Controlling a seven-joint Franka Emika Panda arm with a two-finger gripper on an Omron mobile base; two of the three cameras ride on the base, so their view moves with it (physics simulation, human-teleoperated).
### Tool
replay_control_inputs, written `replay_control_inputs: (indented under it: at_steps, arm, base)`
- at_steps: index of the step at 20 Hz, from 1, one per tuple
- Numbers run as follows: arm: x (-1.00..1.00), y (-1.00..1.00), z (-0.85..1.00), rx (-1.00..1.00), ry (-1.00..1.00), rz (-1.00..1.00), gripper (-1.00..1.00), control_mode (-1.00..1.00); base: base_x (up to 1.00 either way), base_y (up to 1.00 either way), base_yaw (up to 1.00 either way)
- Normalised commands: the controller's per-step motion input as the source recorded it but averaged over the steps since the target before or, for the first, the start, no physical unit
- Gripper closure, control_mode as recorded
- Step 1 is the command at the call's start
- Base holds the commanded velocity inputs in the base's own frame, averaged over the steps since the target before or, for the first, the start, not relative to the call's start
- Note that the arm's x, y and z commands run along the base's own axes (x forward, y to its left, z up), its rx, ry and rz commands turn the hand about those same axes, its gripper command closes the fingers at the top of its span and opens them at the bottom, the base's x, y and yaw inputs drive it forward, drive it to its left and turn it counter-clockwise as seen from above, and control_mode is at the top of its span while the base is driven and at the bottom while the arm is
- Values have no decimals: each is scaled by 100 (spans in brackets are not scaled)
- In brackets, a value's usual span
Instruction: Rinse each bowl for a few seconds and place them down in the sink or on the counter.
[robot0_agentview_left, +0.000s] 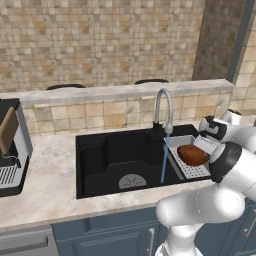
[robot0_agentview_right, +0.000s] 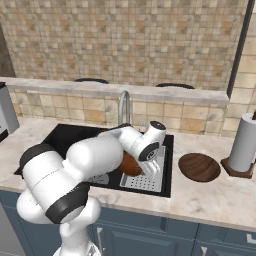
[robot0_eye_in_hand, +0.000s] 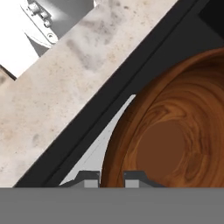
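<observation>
My gripper (robot0_eye_in_hand: 111, 177) is shut on the rim of a reddish-brown bowl (robot0_eye_in_hand: 175, 131), one fingertip inside it and one outside. The left base view shows this bowl (robot0_agentview_left: 192, 155) tilted just above the grey perforated tray (robot0_agentview_left: 196, 171) at the right end of the black sink (robot0_agentview_left: 110, 150), with the gripper (robot0_agentview_left: 204, 148) at its right edge. Water (robot0_agentview_left: 164, 160) streams from the silver faucet (robot0_agentview_left: 162, 107) into the basin, just left of the bowl. A second bowl (robot0_agentview_right: 199, 166) rests upright on the counter (robot0_agentview_right: 210, 195) right of the sink.
A paper towel roll (robot0_agentview_right: 245, 142) on a wooden stand occupies the counter's far right. A coffee machine (robot0_agentview_left: 10, 150) stands on the counter left of the sink. A raised ledge (robot0_agentview_left: 115, 91) and tiled wall run behind.
</observation>
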Motion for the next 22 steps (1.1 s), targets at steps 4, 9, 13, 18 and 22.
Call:
replay_control_inputs:
  at_steps: [4, 9, 13, 18, 22]
  arm:
    - [-11, -61, 0, 0, 0, -9, 100, -100]
    - [0, -79, -2, 0, 2, -10, 100, -100]
    - [0, -78, 0, 0, 6, -10, 100, -100]
    - [-2, -68, 0, 0, 5, -7, 100, -100]
    - [-9, -66, 0, 0, 1, -1, 100, -100]
  base:
    - [0, 0, 0]
    - [0, 0, 0]
    - [0, 0, 0]
    - [0, 0, 0]
    - [0, 0, 0]
